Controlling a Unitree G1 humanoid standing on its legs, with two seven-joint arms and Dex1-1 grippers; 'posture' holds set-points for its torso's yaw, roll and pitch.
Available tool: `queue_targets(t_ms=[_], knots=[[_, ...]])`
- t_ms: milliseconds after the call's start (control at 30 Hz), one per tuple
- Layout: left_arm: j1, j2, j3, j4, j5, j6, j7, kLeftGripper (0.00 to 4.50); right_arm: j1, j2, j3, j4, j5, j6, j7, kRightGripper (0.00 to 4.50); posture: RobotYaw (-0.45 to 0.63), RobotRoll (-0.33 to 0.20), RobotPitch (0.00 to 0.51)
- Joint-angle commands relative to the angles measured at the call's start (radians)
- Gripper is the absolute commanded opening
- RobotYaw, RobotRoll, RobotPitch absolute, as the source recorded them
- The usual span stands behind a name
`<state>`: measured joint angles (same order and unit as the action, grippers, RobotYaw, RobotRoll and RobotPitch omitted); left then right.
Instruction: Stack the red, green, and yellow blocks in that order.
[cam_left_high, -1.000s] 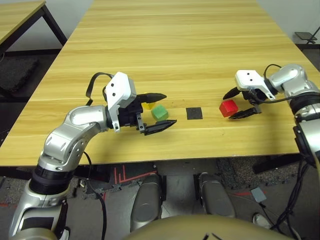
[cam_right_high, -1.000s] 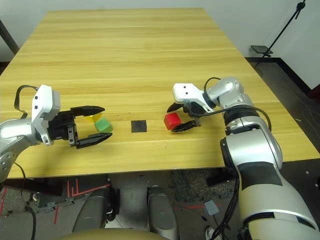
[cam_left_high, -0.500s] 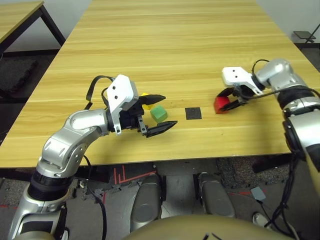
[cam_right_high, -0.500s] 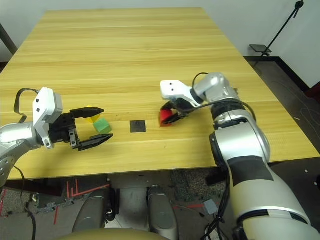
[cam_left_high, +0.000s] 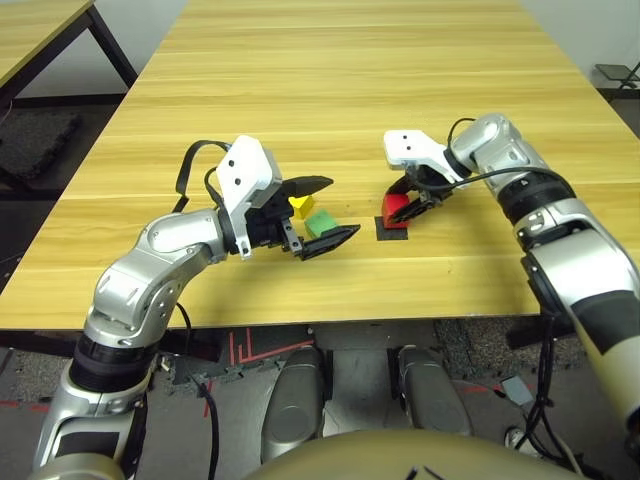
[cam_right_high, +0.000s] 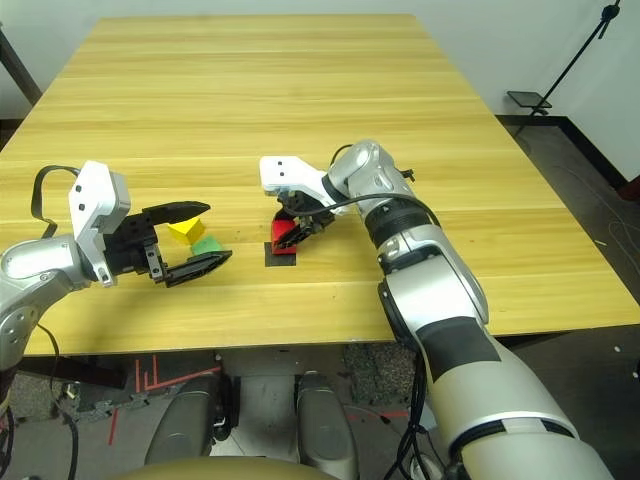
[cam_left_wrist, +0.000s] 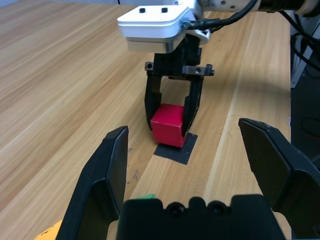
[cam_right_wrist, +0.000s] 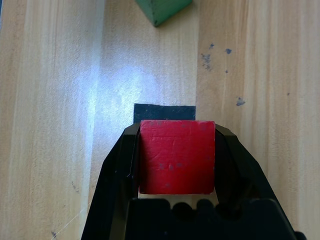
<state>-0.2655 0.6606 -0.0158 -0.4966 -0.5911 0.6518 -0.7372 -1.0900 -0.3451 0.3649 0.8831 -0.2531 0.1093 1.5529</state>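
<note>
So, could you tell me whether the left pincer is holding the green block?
No, the left pincer is open, with the green block lying loose on the table below it.

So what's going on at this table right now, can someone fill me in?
The robot's right pincer is shut on the red block, holding it at the black square patch in the middle of the table. The left pincer is open in the air above the green block, with the yellow block just behind. Nothing is stacked yet.

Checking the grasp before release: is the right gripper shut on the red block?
Shut. Both fingers of the right gripper press the red block's sides above the black patch.
</note>
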Motion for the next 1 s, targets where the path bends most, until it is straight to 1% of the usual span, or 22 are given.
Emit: queue_targets(t_ms=[33, 300, 467, 567, 600, 700, 800, 900, 1000], knots=[[0.017, -0.003, 0.004, -0.031, -0.005, 0.02, 0.016, 4.5, 0.024, -0.008, 0.015, -0.041, 0.01, 0.023, -0.001, 2.04, 0.56, -0.231, 0.115], [0.009, -0.011, -0.001, -0.034, 0.004, 0.035, 0.049, 4.5, 0.053, 0.003, 0.028, -0.065, 0.014, 0.037, -0.024, 2.04, 0.57, -0.226, 0.132], [0.015, -0.001, -0.02, -0.037, 0.022, 0.067, 0.073, 4.5, 0.065, 0.0, 0.034, -0.071, 0.013, 0.028, -0.031, 2.04, 0.57, -0.226, 0.132], [0.031, 0.026, -0.035, -0.052, 0.038, 0.133, 0.099, 4.5, 0.073, -0.009, 0.028, -0.083, 0.033, 0.017, -0.015, 3.07, 0.56, -0.22, 0.123], [0.038, 0.036, -0.043, -0.059, 0.045, 0.155, 0.107, 4.5, 0.074, -0.014, 0.018, -0.085, 0.049, -0.002, -0.005, 3.35, 0.56, -0.218, 0.12], [0.054, 0.04, -0.058, -0.076, 0.056, 0.21, 0.144, 4.5, 0.051, -0.034, -0.026, -0.063, 0.112, -0.071, 0.046, 4.42, 0.55, -0.21, 0.114], [0.058, 0.021, -0.071, -0.073, 0.08, 0.223, 0.181, 4.5, -0.006, -0.045, -0.11, -0.003, 0.199, -0.096, 0.058, 4.47, 0.55, -0.205, 0.11], [0.053, -0.006, -0.081, -0.055, 0.113, 0.199, 0.204, 4.5, -0.061, -0.072, -0.19, 0.068, 0.255, -0.114, 0.031, 4.47, 0.53, -0.197, 0.106], [0.051, -0.024, -0.096, -0.024, 0.142, 0.174, 0.205, 4.5, -0.069, -0.103, -0.25, 0.085, 0.288, -0.078, -0.03, 4.47, 0.51, -0.19, 0.102]])
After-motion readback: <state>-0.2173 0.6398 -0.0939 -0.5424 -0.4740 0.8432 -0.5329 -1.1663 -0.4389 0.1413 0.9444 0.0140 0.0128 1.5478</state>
